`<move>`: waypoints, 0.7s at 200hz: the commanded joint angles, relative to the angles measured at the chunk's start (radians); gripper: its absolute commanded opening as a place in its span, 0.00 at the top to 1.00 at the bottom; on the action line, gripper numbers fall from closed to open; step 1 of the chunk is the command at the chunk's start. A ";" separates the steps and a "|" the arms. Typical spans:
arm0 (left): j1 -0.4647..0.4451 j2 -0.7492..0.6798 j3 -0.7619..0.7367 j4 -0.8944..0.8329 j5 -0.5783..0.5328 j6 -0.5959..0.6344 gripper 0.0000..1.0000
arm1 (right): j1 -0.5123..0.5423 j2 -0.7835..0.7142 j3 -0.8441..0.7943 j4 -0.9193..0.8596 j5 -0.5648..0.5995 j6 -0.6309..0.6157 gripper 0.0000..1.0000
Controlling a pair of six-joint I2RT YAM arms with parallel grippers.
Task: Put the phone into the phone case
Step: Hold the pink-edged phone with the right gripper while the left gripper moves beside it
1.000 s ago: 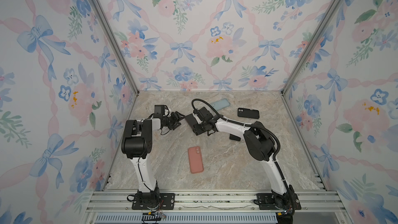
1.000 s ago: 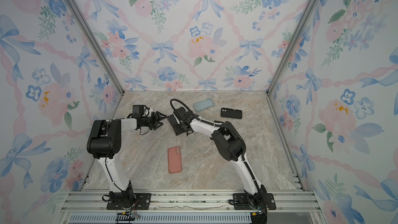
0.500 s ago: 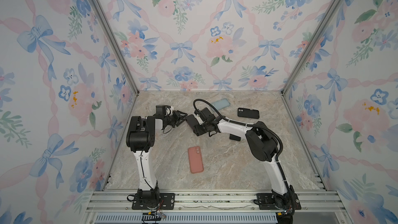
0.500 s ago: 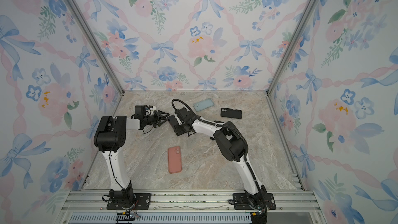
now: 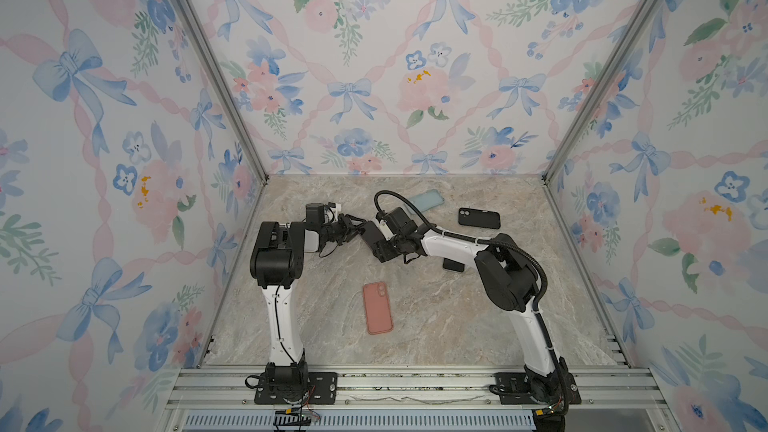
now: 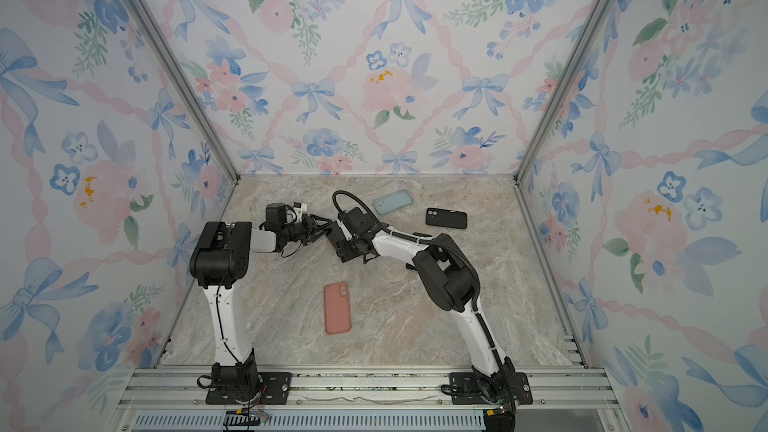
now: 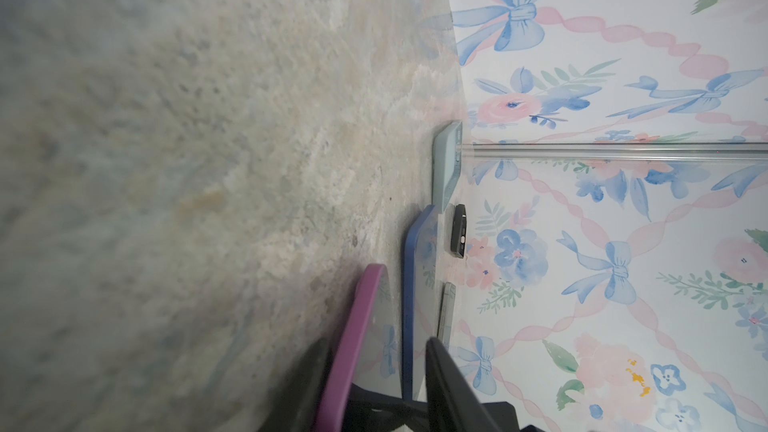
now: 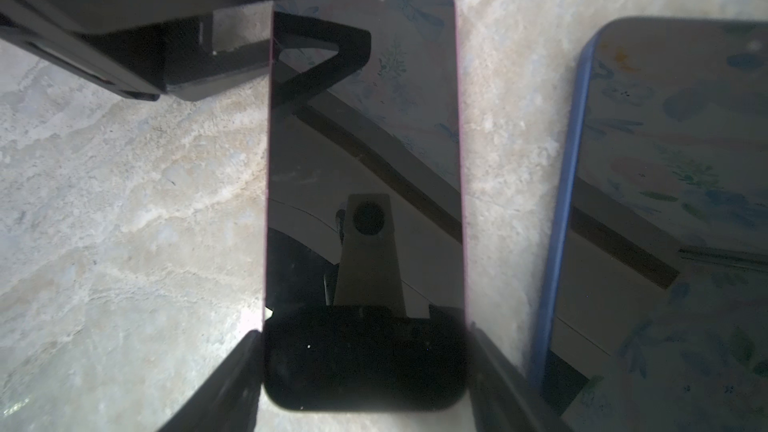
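mid-frame in both top views, right gripper clamps the phone by its sides while left gripper, jaws apart, should close on a corner of its far end.

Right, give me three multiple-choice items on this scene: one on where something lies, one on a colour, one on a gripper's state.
1. Where is the salmon-pink phone case?
A) flat on the table, touching nothing else
B) leaning on the back wall
C) in the left gripper

2. What colour is the rim of the neighbouring phone, beside the magenta-rimmed phone?
A) green
B) blue
C) white

3. The right gripper is:
A) open and empty
B) shut on the magenta-rimmed phone
C) shut on a black case

Answers:
1 A, it lies alone on bare marble in both top views.
2 B, the right wrist view shows its blue edge.
3 B, it clamps both long edges at one end.
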 commanded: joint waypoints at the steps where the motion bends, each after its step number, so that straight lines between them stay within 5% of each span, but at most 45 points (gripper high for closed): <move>1: -0.003 0.067 -0.052 -0.081 -0.070 0.010 0.62 | -0.009 0.013 -0.041 -0.094 -0.041 0.025 0.50; 55: -0.005 0.079 -0.047 -0.074 -0.075 0.021 0.78 | -0.011 0.014 -0.040 -0.089 -0.043 0.023 0.48; 140: -0.007 0.070 -0.065 -0.067 -0.078 0.015 0.83 | -0.015 0.009 -0.035 -0.085 -0.044 0.016 0.36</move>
